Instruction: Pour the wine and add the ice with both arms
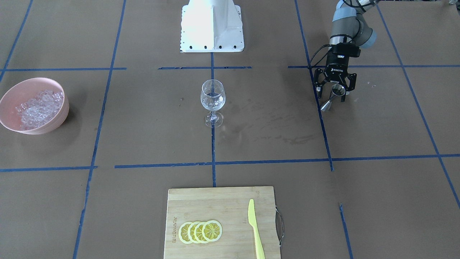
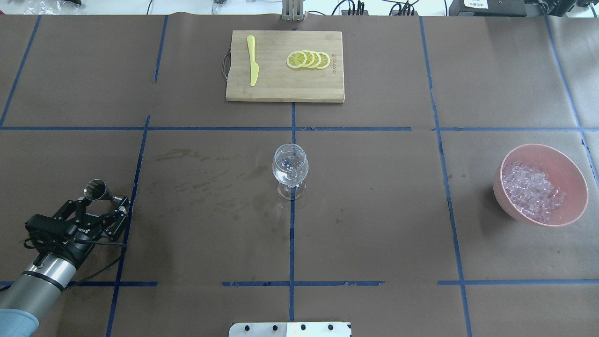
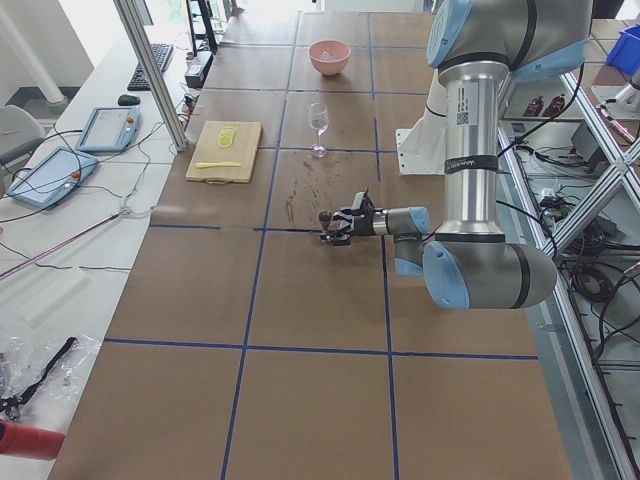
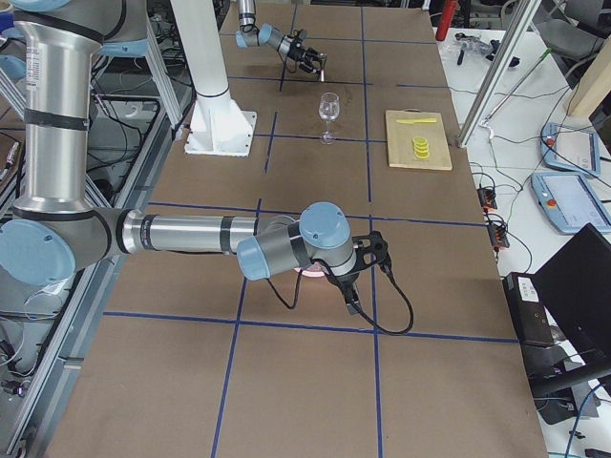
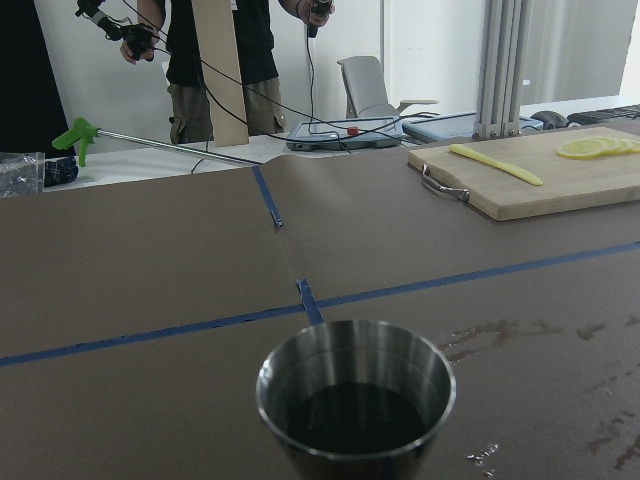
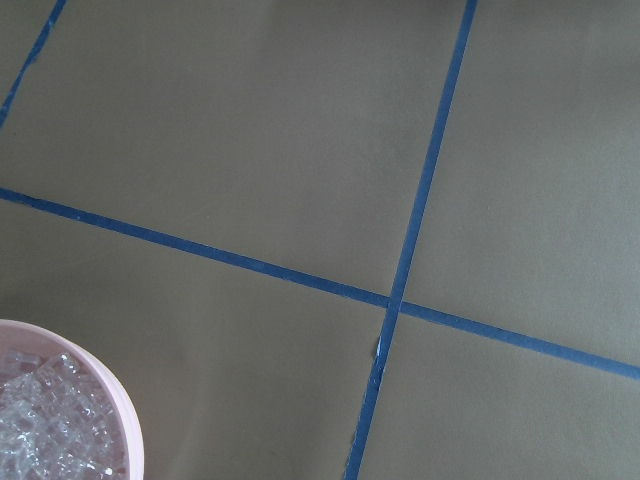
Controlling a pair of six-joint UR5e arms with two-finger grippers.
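Observation:
My left gripper (image 1: pixel 332 94) is shut on a steel jigger (image 1: pixel 337 90) and holds it over the table on my left side. It also shows in the overhead view (image 2: pixel 104 201). The left wrist view shows dark liquid in the jigger (image 5: pixel 355 400). The wine glass (image 1: pixel 212 99) stands upright at the table's middle (image 2: pixel 290 168), far from the jigger. The ice (image 1: pixel 37 108) fills a pink bowl (image 2: pixel 575 174) on my right. My right gripper (image 4: pixel 368 258) shows only in the right side view, above the bowl. It is open.
A wooden cutting board (image 2: pixel 281 89) with lemon slices (image 2: pixel 309 59) and a yellow knife (image 2: pixel 252 61) lies at the far middle. The white base block (image 1: pixel 212 32) is on my side. Wet stains (image 2: pixel 206 173) mark the paper between jigger and glass.

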